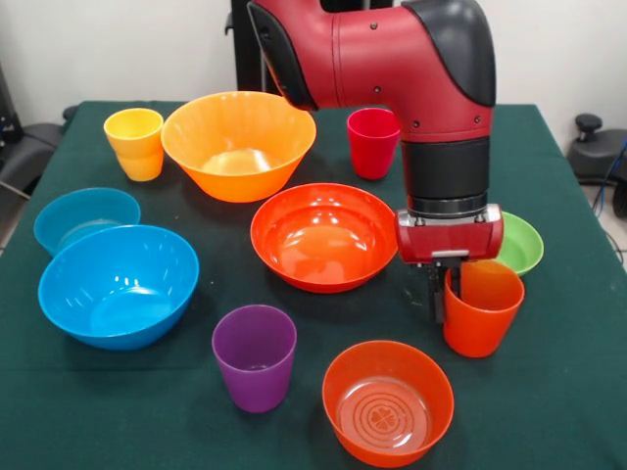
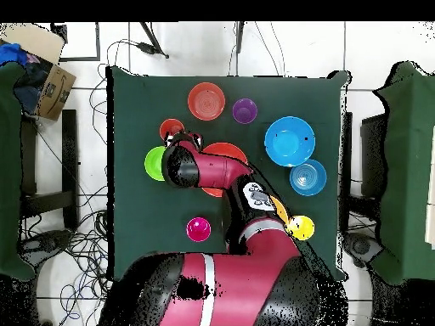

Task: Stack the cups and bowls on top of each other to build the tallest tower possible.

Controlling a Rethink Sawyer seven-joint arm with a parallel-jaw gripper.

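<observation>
No tower yet: every piece standing singly on the green table (image 1: 573,392). Gripper (image 1: 446,299) lowered at the rim of the orange-red cup (image 1: 485,313), on the side facing the wide red-orange bowl (image 1: 323,235). Clamped on the cup wall.

Likely trouble, biggest first:
- Bulky arm (image 1: 411,69) hanging low over the crowded middle. A careless swing could knock the red-orange bowl or the small green bowl (image 1: 521,243) just behind the cup.
- Glossy, light cup held by one wall only. Could slip, tilt or tip on lifting.
- Off-centre placing on another piece. Could wobble and topple.

Count, large to small:
- Six bowls:
  - large orange-yellow (image 1: 238,144)
  - large blue (image 1: 118,284)
  - wide red-orange
  - small blue (image 1: 83,215)
  - small translucent orange (image 1: 388,403)
  - small green
- Four cups:
  - yellow (image 1: 135,143)
  - crimson (image 1: 373,142)
  - purple (image 1: 255,357)
  - orange-red
</observation>
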